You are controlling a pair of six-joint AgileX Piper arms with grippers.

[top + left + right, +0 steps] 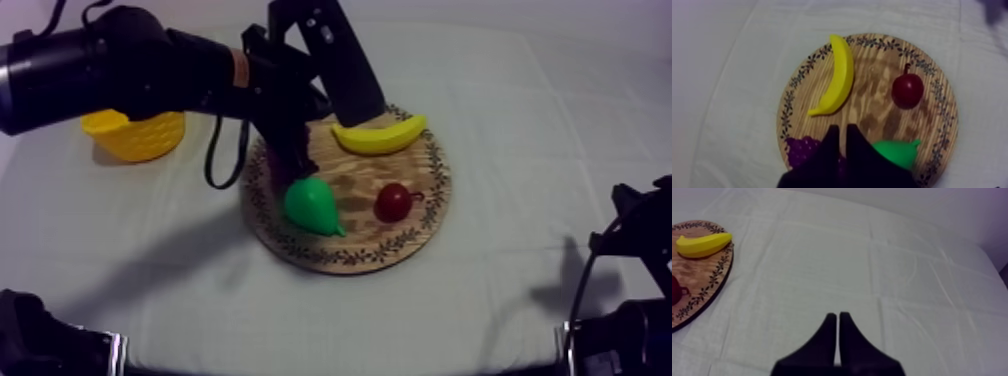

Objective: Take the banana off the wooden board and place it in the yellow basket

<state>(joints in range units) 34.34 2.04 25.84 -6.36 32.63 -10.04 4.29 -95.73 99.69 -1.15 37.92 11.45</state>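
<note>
Top view: banana on wooden board at its 1 o'clock; yellow basket at board's 10 o'clock. Over board between grapes and pear, left gripper, jaws clenched, empty. Over table, right gripper, jaws clenched.

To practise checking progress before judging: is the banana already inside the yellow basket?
No: the banana lies on the wooden board, while the yellow basket stands apart from the board.
</note>
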